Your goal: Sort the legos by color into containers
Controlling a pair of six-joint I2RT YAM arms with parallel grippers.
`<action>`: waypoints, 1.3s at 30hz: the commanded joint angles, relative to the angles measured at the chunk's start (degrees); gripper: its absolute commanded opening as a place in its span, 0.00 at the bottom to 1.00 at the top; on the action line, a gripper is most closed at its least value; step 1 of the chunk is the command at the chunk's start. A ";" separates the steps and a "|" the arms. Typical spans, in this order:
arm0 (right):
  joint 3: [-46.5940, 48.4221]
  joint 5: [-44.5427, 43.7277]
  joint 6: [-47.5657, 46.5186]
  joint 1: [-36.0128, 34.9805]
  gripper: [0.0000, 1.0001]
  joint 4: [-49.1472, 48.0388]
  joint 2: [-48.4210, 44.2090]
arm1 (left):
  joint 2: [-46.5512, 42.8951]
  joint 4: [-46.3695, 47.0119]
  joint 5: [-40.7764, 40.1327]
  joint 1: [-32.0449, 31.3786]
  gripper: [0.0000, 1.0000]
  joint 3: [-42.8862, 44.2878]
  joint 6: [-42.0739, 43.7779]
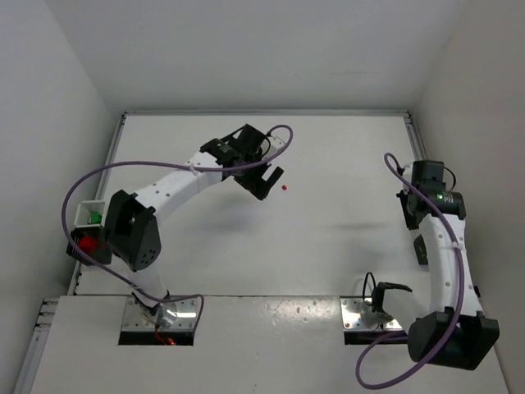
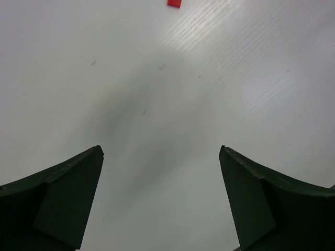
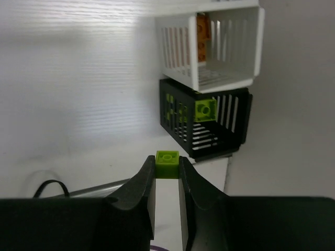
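A tiny red lego (image 1: 284,188) lies on the white table just right of my left gripper (image 1: 267,182). In the left wrist view it sits at the top edge (image 2: 174,3), well ahead of the open, empty gripper (image 2: 160,150). My right gripper (image 3: 167,159) is shut on a lime lego (image 3: 167,157), held short of a black slatted bin (image 3: 230,125) with a lime lego (image 3: 205,110) in it. A white container (image 3: 230,49) beyond it holds an orange brick (image 3: 203,29). In the top view the right gripper (image 1: 412,220) is at the table's right edge.
At the left edge a white container (image 1: 82,212) holds a dark green lego (image 1: 95,217). A red lego (image 1: 87,243) lies just nearer, partly hidden by the left arm. Grey metal plates (image 1: 361,316) with wiring lie by the arm bases. Walls enclose the table.
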State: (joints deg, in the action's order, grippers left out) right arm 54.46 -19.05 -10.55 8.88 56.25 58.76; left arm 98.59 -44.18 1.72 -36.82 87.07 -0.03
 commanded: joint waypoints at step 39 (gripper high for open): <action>9.79 24.15 -20.04 37.88 0.53 -1.49 18.67 | 11.54 1.12 1.54 -0.98 0.99 11.19 -2.16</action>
State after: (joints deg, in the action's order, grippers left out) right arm 61.89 2.83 -29.87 47.11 55.51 77.58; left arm 109.78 -43.64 3.60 -37.80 97.86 -1.61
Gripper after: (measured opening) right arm 0.524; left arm 0.989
